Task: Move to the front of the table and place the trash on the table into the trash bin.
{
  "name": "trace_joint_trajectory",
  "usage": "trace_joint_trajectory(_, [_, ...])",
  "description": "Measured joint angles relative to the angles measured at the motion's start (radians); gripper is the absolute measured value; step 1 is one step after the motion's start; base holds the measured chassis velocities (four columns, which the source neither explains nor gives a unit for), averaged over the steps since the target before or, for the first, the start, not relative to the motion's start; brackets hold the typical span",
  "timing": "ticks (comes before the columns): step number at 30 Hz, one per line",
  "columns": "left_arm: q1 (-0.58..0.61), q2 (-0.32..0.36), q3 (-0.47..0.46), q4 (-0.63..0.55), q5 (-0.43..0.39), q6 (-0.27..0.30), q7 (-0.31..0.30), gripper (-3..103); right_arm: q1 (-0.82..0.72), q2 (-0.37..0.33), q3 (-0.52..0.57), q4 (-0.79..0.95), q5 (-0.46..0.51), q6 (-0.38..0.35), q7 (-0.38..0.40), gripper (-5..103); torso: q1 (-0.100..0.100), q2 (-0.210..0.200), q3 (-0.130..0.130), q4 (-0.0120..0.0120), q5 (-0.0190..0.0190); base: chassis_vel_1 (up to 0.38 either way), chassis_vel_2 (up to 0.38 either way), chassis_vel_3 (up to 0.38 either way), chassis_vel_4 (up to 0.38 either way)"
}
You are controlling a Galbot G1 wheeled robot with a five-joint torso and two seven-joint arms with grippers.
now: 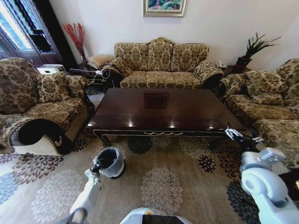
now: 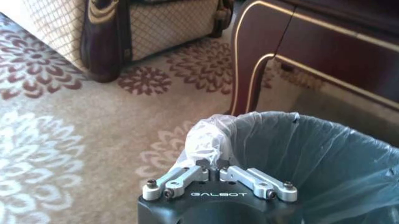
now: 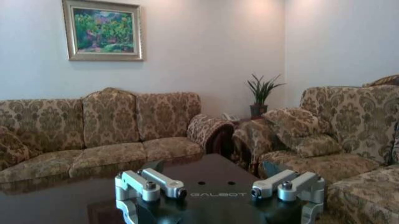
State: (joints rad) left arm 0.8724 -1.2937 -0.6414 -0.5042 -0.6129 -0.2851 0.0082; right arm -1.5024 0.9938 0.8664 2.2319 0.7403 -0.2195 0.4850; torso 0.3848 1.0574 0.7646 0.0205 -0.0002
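Trash bin point(image 1: 110, 162) rim pinched by left claw point(image 2: 218, 171), beside table point(image 1: 163, 109) corner

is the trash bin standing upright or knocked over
Upright: the trash bin stands on the carpet with its mouth facing up, the left gripper shut on its bag-lined rim.

"GALBOT" is printed on the left gripper point(image 2: 218, 164) and the right gripper point(image 3: 218, 191).
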Motion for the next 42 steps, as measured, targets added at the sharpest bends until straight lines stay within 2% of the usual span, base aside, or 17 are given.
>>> trace_joint_trajectory(4, [0.005,-0.001,-0.004,0.019,0.031,-0.010,-0.019,3,0.008,0.000,-0.007,-0.005,-0.001,0.001,-0.002,100,0.000,0.000,0.000,0.0000,0.0001,0.000,0.000,0.000,0.000])
trace_joint_trajectory(6, [-0.001,-0.002,-0.004,0.060,0.037,-0.043,-0.031,3,0.012,0.000,-0.014,-0.007,-0.001,0.001,-0.005,100,0.000,0.000,0.000,0.0003,-0.0001,0.000,0.000,0.000,0.000])
trace_joint_trajectory(13, [-0.010,-0.008,-0.006,0.094,0.002,-0.075,-0.040,3,0.015,0.010,-0.035,-0.010,-0.012,0.006,-0.015,100,0.000,0.000,0.000,-0.0001,0.0001,0.000,0.000,0.000,0.000])
trace_joint_trajectory(20, [0.001,-0.017,-0.003,0.096,0.006,-0.058,-0.082,3,0.019,0.012,-0.045,-0.017,-0.020,0.011,-0.023,100,0.000,0.000,0.000,0.0001,0.0001,0.000,0.000,0.000,0.000])
trace_joint_trajectory(34, [0.001,-0.013,-0.004,0.113,-0.007,-0.011,-0.061,0,0.019,0.024,-0.069,-0.009,-0.037,0.014,-0.024,100,0.000,0.000,0.000,-0.0001,0.0001,0.000,0.000,0.000,0.000])
trace_joint_trajectory(36, [0.000,-0.014,-0.004,0.111,-0.008,0.003,-0.062,10,0.019,0.025,-0.070,-0.007,-0.041,0.015,-0.024,100,0.000,0.000,0.000,-0.0002,0.0003,0.000,0.000,0.000,0.000])
trace_joint_trajectory(37, [0.000,-0.014,-0.004,0.111,-0.008,0.003,-0.062,10,0.019,0.025,-0.070,-0.007,-0.041,0.015,-0.024,100,0.000,0.000,0.000,-0.0002,0.0003,0.000,0.000,0.000,0.000])
trace_joint_trajectory(38, [0.002,-0.014,-0.004,0.111,-0.008,0.012,-0.061,21,0.019,0.025,-0.070,-0.006,-0.042,0.016,-0.023,100,0.000,0.000,0.000,-0.0001,0.0006,0.000,0.000,0.000,0.000])
trace_joint_trajectory(41, [0.006,-0.015,-0.004,0.109,-0.008,0.019,-0.061,26,0.018,0.024,-0.068,-0.003,-0.044,0.016,-0.023,100,0.000,0.000,0.000,-0.0001,0.0003,0.000,0.000,0.000,0.000])
trace_joint_trajectory(42, [0.008,-0.015,-0.004,0.107,-0.009,0.022,-0.061,32,0.017,0.023,-0.065,0.000,-0.045,0.016,-0.023,100,0.000,0.000,0.000,-0.0001,0.0006,0.000,0.000,0.000,0.000])
